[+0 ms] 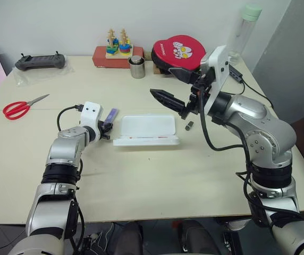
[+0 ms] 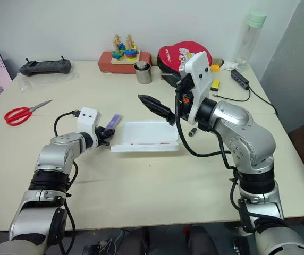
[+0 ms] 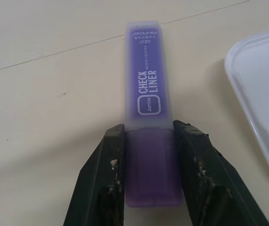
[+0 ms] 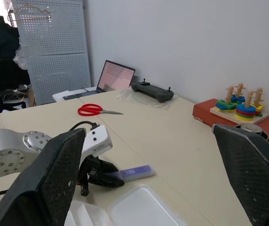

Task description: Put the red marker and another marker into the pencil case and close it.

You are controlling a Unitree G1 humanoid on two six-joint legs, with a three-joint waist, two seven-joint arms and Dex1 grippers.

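Here, at the table:
Left gripper [image 3: 148, 155]: fingers [image 3: 107, 174] pressed against both flat sides of the highlighter [image 3: 147, 94] near its capped end — pinching it where it lies on the table [image 1: 152, 180], just beside the case [image 1: 146, 130].
Right gripper [image 1: 174, 90]: raised above the far right end of the case, fingers spread wide, holding nothing.
Case: open, lid laid back flat, near edge toward the robot.
Red marker [image 1: 148, 137]: seemingly already lying inside the case along its near edge — a thin red-and-white line in the head views, too slim to be sure of more.
Step in hand: securing the highlighter before carrying it to the case.
Doing it well: confirm the pinch is firm before lifting; grip sits on the short cap, so the long barrel end may droop — lift straight and slowly.
Next: carry low over the case's left rim, line the barrel up with the case's long side, set down beside the red marker, release only once inside.
Risk: clipping the light case and sliding it; right gripper free to steady it, then to fold the lid shut.
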